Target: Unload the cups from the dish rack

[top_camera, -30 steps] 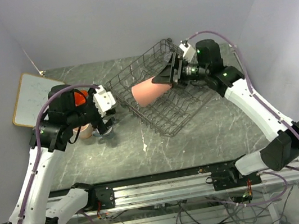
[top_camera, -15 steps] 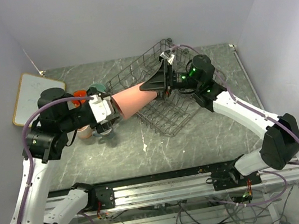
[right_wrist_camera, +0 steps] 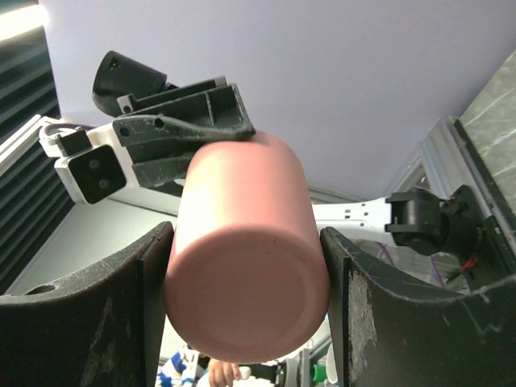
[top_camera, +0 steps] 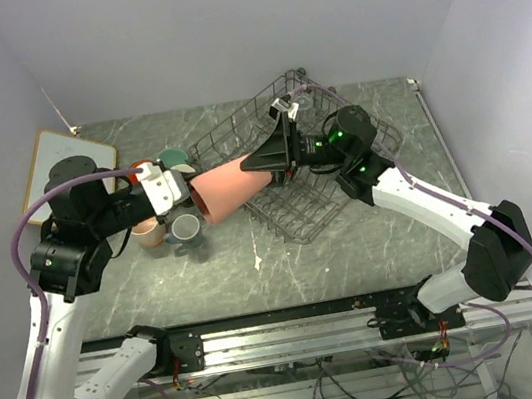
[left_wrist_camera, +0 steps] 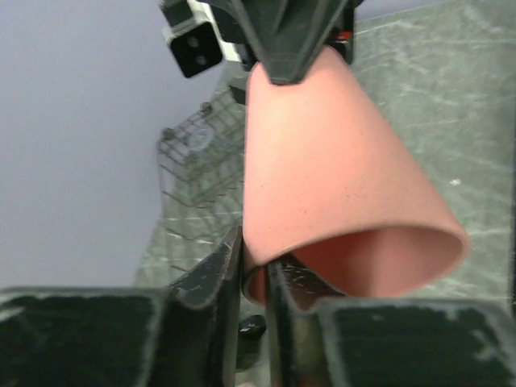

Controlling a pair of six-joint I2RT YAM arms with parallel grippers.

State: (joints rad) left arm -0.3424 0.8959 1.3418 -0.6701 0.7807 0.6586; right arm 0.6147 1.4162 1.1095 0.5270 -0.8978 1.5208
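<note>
tapering matte pink tumbler, grey wire rack

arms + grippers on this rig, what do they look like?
Left arm and right arm: white shells, black joints, lilac cable looped along each. Green LEDs on the right wrist. Left gripper and right gripper: black, flat fingers.

A lab test cell: aluminium rail, loose cables, plain partition walls.
</note>
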